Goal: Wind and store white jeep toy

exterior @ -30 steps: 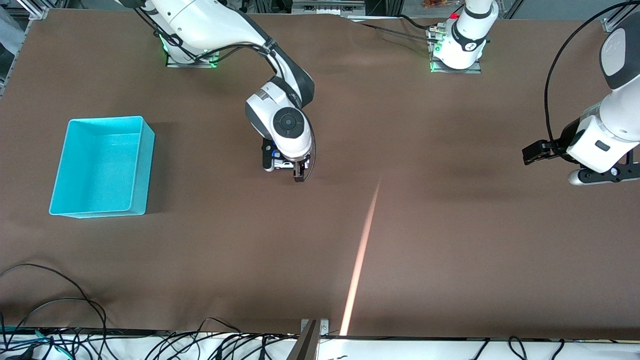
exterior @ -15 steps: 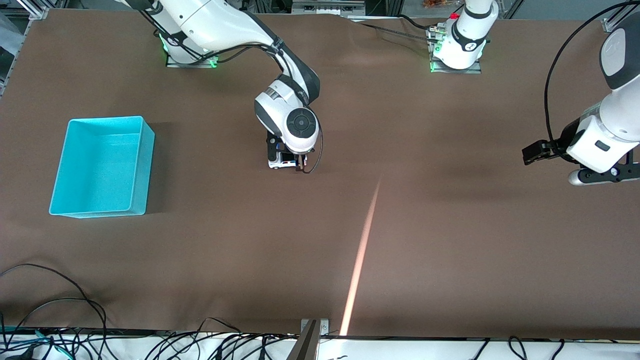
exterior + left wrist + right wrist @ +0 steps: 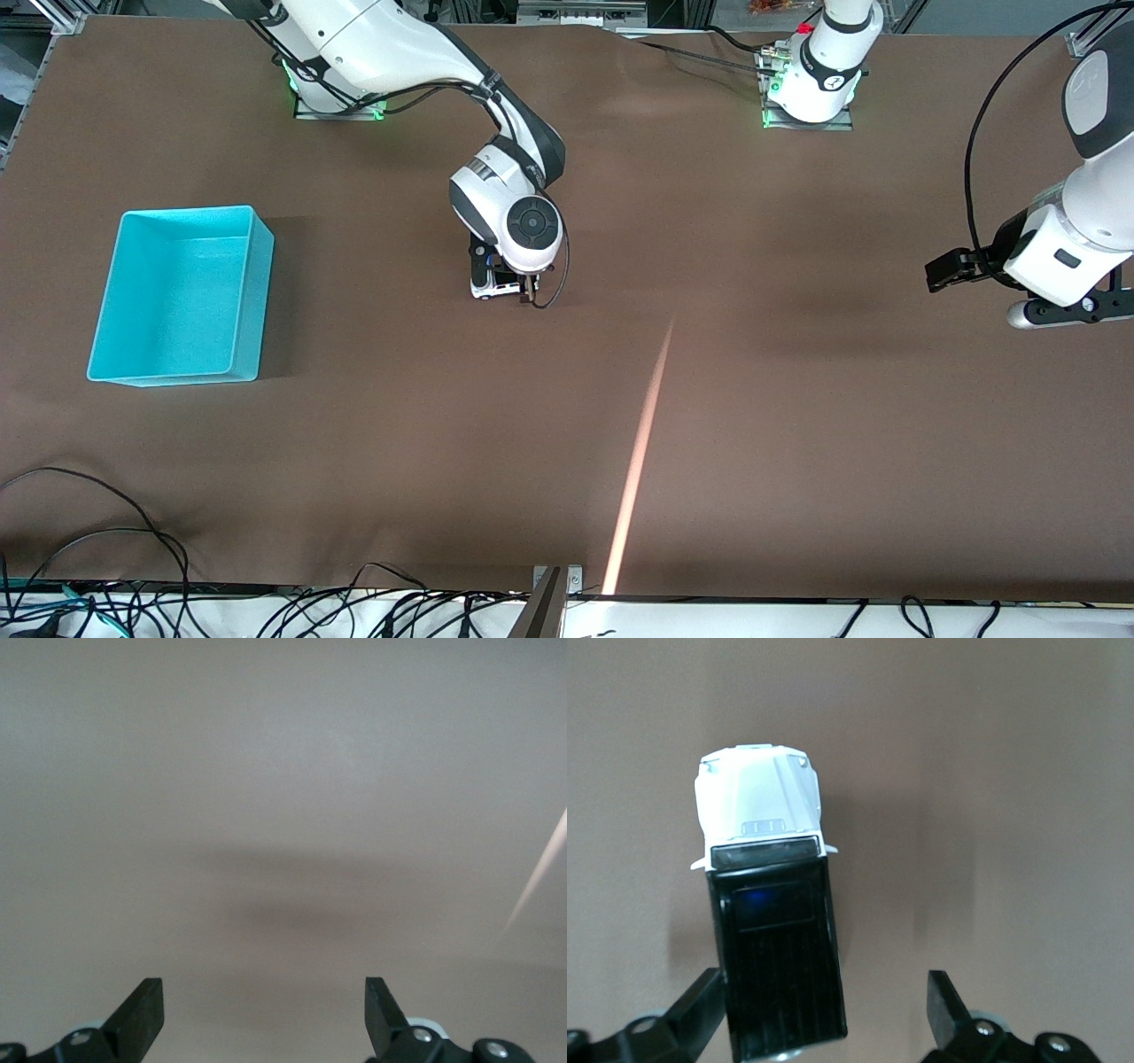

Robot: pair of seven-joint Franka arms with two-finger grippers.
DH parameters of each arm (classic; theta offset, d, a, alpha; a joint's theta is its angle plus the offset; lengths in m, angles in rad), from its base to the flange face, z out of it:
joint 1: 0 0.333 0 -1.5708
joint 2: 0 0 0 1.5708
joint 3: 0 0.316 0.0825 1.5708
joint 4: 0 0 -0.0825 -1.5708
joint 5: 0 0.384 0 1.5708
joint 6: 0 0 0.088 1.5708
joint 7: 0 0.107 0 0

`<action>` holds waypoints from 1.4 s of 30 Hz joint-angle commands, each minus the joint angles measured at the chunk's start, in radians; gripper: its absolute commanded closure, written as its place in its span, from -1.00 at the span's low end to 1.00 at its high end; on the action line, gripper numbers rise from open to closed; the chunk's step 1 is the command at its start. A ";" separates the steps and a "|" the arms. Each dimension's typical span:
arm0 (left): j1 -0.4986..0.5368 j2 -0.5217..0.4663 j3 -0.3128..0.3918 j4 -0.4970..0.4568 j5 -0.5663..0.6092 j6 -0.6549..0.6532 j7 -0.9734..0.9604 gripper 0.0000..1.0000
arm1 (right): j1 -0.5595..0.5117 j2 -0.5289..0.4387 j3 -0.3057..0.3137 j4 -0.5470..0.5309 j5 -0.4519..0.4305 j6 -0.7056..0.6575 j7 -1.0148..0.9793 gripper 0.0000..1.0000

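Observation:
The white jeep toy (image 3: 493,285) stands on the brown table near its middle, mostly hidden under the right arm's wrist. In the right wrist view the jeep (image 3: 771,930) shows its white bonnet and black roof. My right gripper (image 3: 507,289) is down around it and open (image 3: 824,992). One finger (image 3: 704,992) is against the jeep's side and the other stands well apart from it. My left gripper (image 3: 941,270) waits open and empty (image 3: 264,997) above bare table at the left arm's end.
An empty cyan bin (image 3: 254,301) stands at the right arm's end of the table. A bright streak of light (image 3: 640,452) runs across the cloth toward the front camera. Cables (image 3: 106,540) lie along the edge nearest that camera.
My right gripper has come down lower over the jeep and shifted slightly away from the front camera. The jeep stays about where it was. The left arm has not moved.

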 commanded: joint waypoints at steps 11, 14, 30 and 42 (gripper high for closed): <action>-0.003 0.016 -0.004 0.028 0.022 -0.023 0.016 -1.00 | -0.005 0.020 -0.002 -0.002 -0.009 0.002 -0.006 0.37; -0.003 0.016 -0.004 0.028 0.022 -0.023 0.016 -1.00 | -0.005 0.020 -0.002 0.000 -0.009 -0.001 -0.004 0.97; -0.003 0.016 -0.004 0.029 0.022 -0.023 0.016 -1.00 | -0.022 -0.016 -0.010 0.066 -0.012 -0.086 -0.012 1.00; -0.003 0.016 -0.004 0.028 0.021 -0.023 0.015 -1.00 | -0.045 -0.062 -0.012 0.107 -0.006 -0.189 -0.012 1.00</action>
